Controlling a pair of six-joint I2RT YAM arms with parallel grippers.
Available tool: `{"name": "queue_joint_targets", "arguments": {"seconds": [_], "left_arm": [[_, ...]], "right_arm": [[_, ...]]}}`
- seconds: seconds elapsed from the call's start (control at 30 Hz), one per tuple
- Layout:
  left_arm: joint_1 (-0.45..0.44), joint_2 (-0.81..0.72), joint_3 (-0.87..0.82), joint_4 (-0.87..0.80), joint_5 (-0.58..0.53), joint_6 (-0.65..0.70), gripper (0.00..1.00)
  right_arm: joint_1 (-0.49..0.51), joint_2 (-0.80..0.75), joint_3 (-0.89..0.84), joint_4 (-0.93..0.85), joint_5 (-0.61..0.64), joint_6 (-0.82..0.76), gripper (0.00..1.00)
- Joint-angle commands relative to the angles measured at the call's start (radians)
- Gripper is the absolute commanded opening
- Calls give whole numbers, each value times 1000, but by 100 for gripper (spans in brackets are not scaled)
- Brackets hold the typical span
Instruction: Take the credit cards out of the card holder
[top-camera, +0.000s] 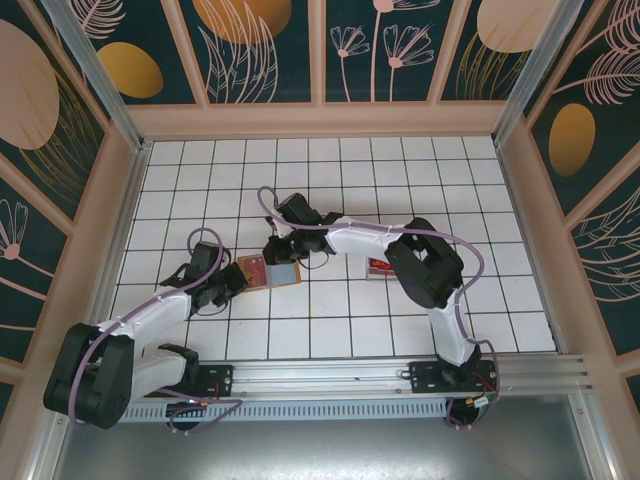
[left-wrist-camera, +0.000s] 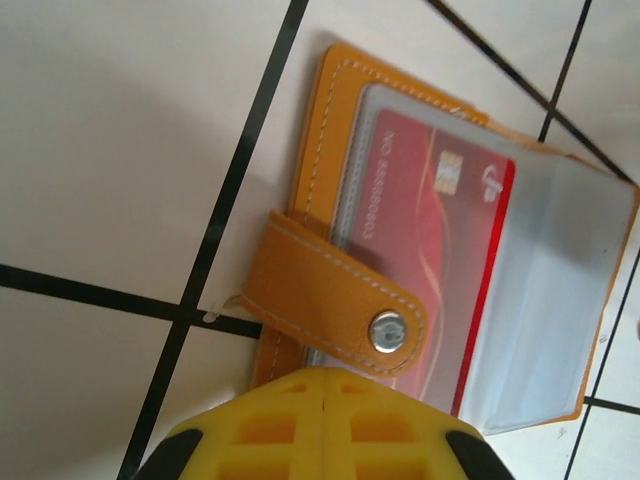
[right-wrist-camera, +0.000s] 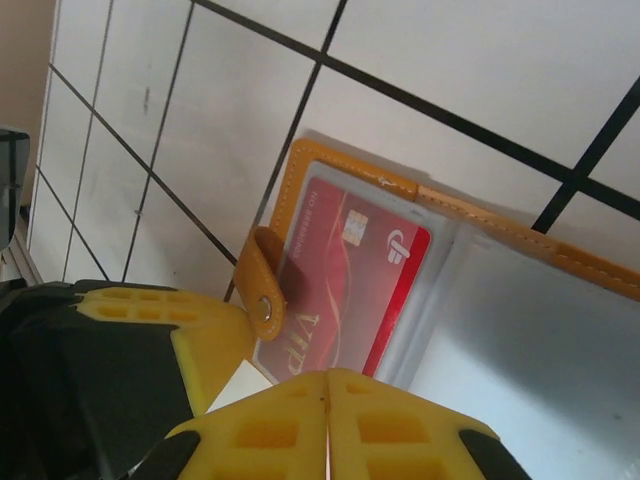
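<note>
The card holder (left-wrist-camera: 318, 150) looks matt stitched leather, its snap (left-wrist-camera: 386, 331) shiny metal, the credit card (left-wrist-camera: 430, 250) glossy plastic.

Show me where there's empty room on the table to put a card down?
The table is bare along the back wall, and beside the right wall past the small red thing. It is crowded in the middle, where the left tool and right tool meet at the wallet.
</note>
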Motion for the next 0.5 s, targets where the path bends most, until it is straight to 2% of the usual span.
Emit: {"name": "queue_joint_targets", "arguments": {"seconds": [0.0,0.47], "left_arm": [[6,22,-14,45,35,-12,6],[6,22,-33,55,38,-15,5]], "right_arm": [[2,36,51,-35,-58,-6,9],[-4,100,74,-96,-71,10,13]]}}
